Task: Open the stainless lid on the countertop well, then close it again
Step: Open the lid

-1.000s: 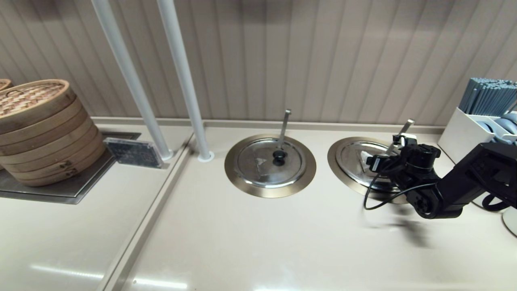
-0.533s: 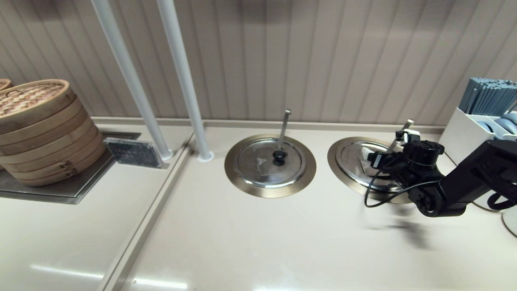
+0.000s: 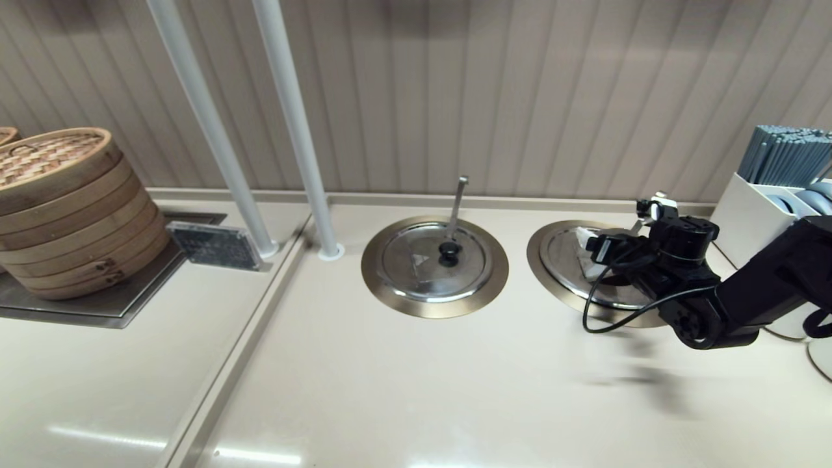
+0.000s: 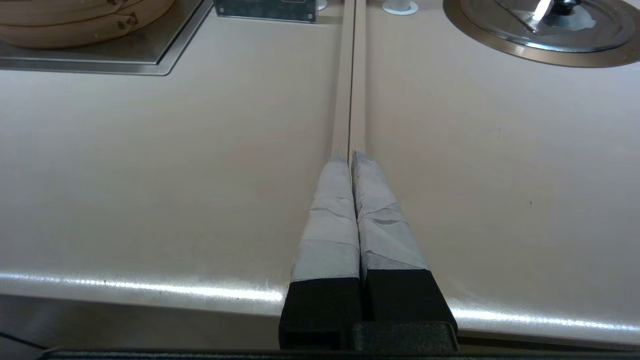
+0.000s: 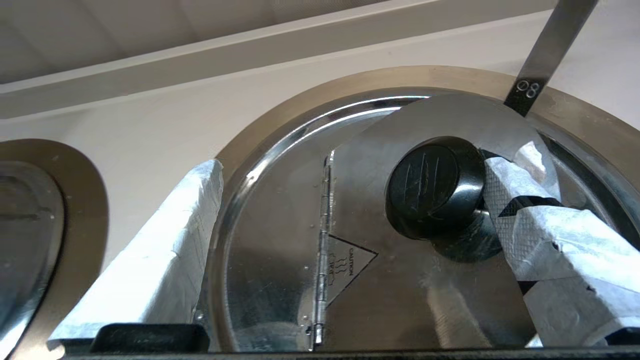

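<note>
Your stainless lid (image 5: 280,240) lies in the countertop well (image 3: 552,273) at the right of the bench (image 3: 416,390), inside the wide brass-coloured ring, with the hinged flap that carries the black knob (image 5: 432,187) tilted up a little off the rest of the lid, its hinge line running across the middle beside a triangular caution mark. The slanted utensil handle (image 5: 542,50) comes up through the far edge of the lid, just past the knob. Your right gripper (image 5: 350,220) sits low over this lid with its taped fingers spread wide: one finger (image 5: 545,235) touches the side of the knob, the other (image 5: 160,250) lies well apart from it over the ring's rim, so the gripper is released and grasps nothing. In the head view the right arm reaches in from the right edge and hides most of the lid. The twin lid (image 3: 434,260) with its upright utensil handle (image 3: 457,205) lies flat in the neighbouring ring, further left. Beyond that stand two white poles (image 3: 292,130), a small dark placard (image 3: 214,245) and a stack of bamboo steamers (image 3: 65,208). A white holder of grey chopsticks (image 3: 780,156) stands at the far right. Your left gripper (image 4: 352,160) hovers over the bench seam, near the front edge, with its taped fingers pressed together on nothing.
</note>
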